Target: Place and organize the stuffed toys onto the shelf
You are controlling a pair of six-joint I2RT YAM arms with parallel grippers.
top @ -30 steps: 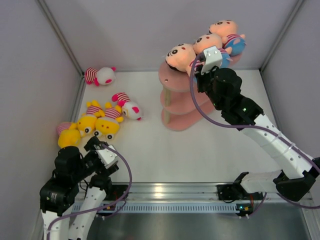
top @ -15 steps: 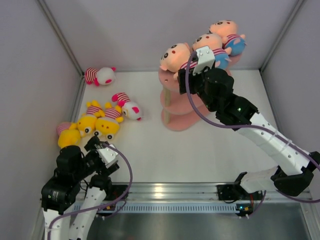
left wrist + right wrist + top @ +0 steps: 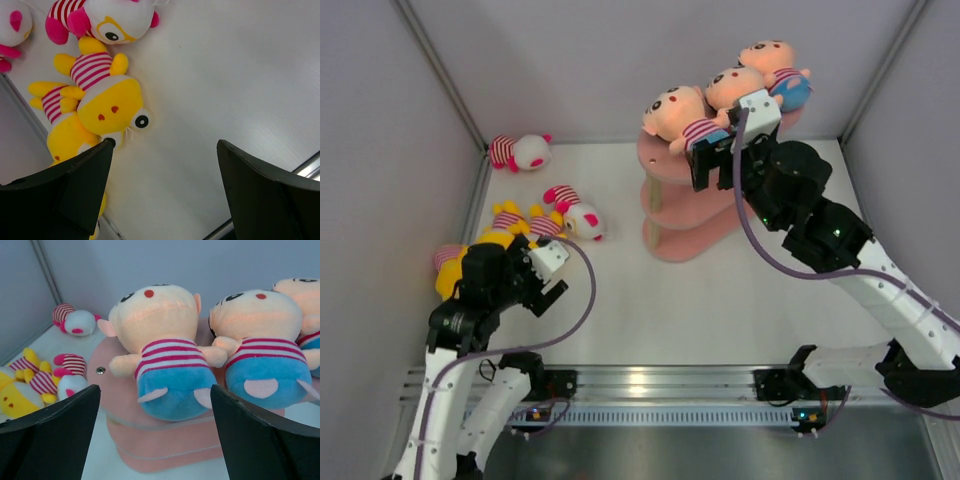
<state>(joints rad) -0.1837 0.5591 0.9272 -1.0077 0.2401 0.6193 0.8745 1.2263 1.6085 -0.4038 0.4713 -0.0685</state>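
Observation:
The pink shelf (image 3: 682, 222) stands at mid-right, and three peach-faced stuffed toys in blue shorts (image 3: 678, 108) (image 3: 735, 88) (image 3: 772, 62) lie along its top board. My right gripper (image 3: 712, 162) (image 3: 155, 389) is open just in front of the leftmost one (image 3: 160, 355), holding nothing. On the left floor lie yellow toys (image 3: 505, 222) (image 3: 105, 97) (image 3: 57, 117) and white-faced magenta ones (image 3: 575, 212) (image 3: 520, 152) (image 3: 112, 20). My left gripper (image 3: 548, 285) (image 3: 165, 145) hangs open over bare floor, just right of the yellow toys. The left arm hides part of the yellow pile.
The shelf's lower boards (image 3: 695, 200) show nothing on them from above. Grey enclosure walls (image 3: 390, 150) close the left, back and right. A metal rail (image 3: 650, 385) runs along the near edge. One more yellow toy (image 3: 448, 272) lies against the left wall.
My right gripper opened, let go of the leftmost peach-faced toy on the top board and drew back slightly. My left arm reached forward toward the yellow toys.

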